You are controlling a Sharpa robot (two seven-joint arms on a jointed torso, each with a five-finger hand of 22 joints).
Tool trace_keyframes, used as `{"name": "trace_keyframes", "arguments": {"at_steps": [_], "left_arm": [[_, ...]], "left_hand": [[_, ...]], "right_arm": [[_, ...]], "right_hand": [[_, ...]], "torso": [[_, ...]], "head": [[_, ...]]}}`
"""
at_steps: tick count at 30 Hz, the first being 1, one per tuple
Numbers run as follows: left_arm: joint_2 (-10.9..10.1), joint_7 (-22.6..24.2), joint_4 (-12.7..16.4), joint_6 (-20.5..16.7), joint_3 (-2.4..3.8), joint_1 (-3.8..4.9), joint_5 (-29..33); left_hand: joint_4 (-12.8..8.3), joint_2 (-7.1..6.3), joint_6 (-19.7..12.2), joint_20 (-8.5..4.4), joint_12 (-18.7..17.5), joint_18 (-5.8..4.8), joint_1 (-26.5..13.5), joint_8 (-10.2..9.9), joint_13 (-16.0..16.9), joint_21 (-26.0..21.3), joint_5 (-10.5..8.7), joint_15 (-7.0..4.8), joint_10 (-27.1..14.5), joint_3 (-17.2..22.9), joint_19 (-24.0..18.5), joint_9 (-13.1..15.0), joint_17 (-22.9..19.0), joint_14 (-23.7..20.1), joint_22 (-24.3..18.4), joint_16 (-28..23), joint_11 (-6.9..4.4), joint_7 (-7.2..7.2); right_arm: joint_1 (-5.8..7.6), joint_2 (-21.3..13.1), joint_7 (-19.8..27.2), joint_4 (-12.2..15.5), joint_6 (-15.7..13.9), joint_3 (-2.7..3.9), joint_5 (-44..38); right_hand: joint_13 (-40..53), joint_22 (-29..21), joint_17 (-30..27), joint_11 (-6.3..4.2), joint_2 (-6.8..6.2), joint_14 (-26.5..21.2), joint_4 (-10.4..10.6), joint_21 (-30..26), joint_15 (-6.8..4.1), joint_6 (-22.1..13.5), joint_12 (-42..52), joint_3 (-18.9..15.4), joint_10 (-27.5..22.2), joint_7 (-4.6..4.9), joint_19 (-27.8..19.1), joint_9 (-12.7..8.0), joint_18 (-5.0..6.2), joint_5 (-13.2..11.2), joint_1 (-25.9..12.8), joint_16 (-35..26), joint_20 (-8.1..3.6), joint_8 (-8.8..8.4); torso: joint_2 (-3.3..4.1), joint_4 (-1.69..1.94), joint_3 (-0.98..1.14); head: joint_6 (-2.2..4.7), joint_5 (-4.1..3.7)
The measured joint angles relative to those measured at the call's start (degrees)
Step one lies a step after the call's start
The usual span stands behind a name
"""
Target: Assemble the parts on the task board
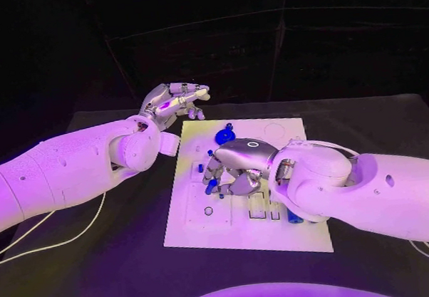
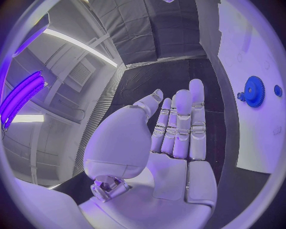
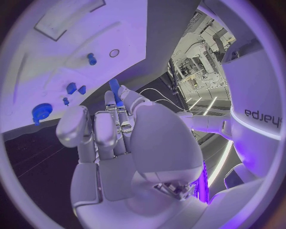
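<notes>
holding a blue peg (image 3: 114, 90) in its fingertips, the right hand (image 1: 235, 168) should align it upright over the task board (image 1: 286, 234); left hand (image 1: 173, 100) hovers empty, fingers apart.

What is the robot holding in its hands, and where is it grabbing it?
The right hand pinches a small blue part by its lower end, over the task board. The left hand is open, holding nothing.

Task board (image 1: 207, 224): white rectangular plate, flat on the table, with recessed slots and a ring mark. Blue gear (image 1: 224, 135) stands on it just beyond the right hand's fingertips (image 1: 214, 182). Slim blue peg (image 3: 114, 90) is pinched in those fingers, projecting past them over the board. Small blue parts (image 3: 76, 88) lie beside them.
</notes>
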Motion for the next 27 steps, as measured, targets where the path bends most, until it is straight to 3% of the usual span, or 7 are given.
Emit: {"name": "trace_keyframes", "arguments": {"at_steps": [7,17,27], "left_arm": [[0.58,0.00,-0.25,0.07,0.00,0.00,0.00],[0.96,-0.02,-0.49,0.15,0.00,0.00,0.00],[0.96,-0.03,-0.56,0.20,0.01,0.00,0.00]], "left_hand": [[0.00,0.00,0.00,0.00,0.00,0.00,0.00,0.00,0.00,0.00,0.00,0.00,0.00,0.00,0.00,0.00,0.00,0.00,0.01,0.00,0.00,0.00],[0.00,0.00,0.00,0.00,-0.01,0.00,0.00,0.00,0.01,0.00,0.00,0.00,0.00,0.00,0.00,0.00,-0.08,0.00,0.01,-0.21,0.00,0.00],[0.00,0.00,0.00,0.00,-0.01,0.00,0.00,0.00,0.01,0.00,0.00,0.00,0.00,0.00,0.00,0.00,-0.07,0.00,0.01,-0.21,0.00,0.00]], "right_arm": [[-1.64,2.99,1.33,-2.68,1.77,-0.17,-1.37],[-2.37,4.94,1.97,-4.85,4.17,-0.17,-3.64],[-2.69,5.43,1.60,-5.79,6.76,-0.22,-5.43]], "right_hand": [[0.00,-0.05,-0.12,0.00,-0.23,0.00,0.12,0.00,0.00,0.00,-0.23,0.17,0.00,0.00,0.00,-0.09,0.00,0.35,-0.23,0.00,0.00,-0.07],[0.00,-0.04,-0.09,0.00,-0.23,0.00,0.01,0.00,0.00,-0.01,-0.23,0.29,0.00,0.00,0.00,-0.22,0.00,0.35,-0.23,0.00,0.00,-0.11],[0.00,-0.04,-0.05,0.00,-0.23,0.00,-0.06,0.00,0.00,-0.02,-0.44,0.35,-0.01,0.00,0.00,-0.16,0.01,0.56,-0.23,0.00,0.00,-0.27]], "torso": [[0.02,-0.15,0.01],[-0.03,-0.05,0.05],[-0.02,-0.07,0.07]], "head": [[-0.38,0.69],[-0.66,1.44],[-0.93,1.65]]}}
